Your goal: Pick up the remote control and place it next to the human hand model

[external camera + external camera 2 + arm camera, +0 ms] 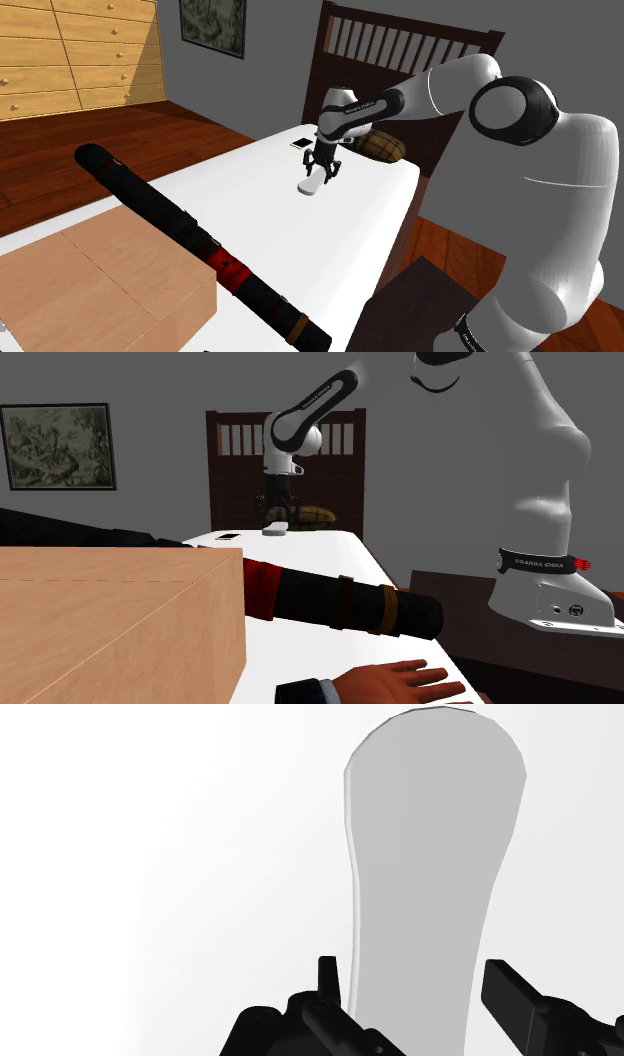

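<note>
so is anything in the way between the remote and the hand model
Yes. A long black roll with a red band lies across the table between the pale remote and the hand model, a cardboard box beside it. Probably lift over.

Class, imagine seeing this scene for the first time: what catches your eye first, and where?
The big white arm reaches over the white table, its black jaws open astride a pale grey remote control lying there. A long black tube with a red band lies slantwise across the table beside a cardboard box, and a human hand model rests at the table's near end in the second exterior view.
</note>
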`<action>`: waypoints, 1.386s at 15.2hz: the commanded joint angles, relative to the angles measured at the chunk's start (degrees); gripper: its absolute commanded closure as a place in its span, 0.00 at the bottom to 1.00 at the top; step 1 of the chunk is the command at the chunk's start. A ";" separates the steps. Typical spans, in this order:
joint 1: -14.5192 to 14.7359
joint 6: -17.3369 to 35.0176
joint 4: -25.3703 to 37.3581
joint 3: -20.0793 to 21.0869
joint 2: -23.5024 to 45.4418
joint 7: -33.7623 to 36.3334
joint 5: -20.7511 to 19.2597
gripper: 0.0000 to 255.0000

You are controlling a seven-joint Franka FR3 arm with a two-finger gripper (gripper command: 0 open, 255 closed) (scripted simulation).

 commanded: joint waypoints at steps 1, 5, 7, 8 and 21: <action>-0.04 -1.39 0.66 0.07 -0.74 -0.07 0.14 1.00; 1.08 0.64 -6.68 1.00 -6.09 2.03 0.59 1.00; 1.89 2.16 -11.30 1.69 -9.22 3.52 0.90 1.00; 2.32 2.84 -13.48 2.07 -10.74 4.28 1.09 1.00; 9.30 8.38 -35.87 8.83 -28.15 15.26 5.64 1.00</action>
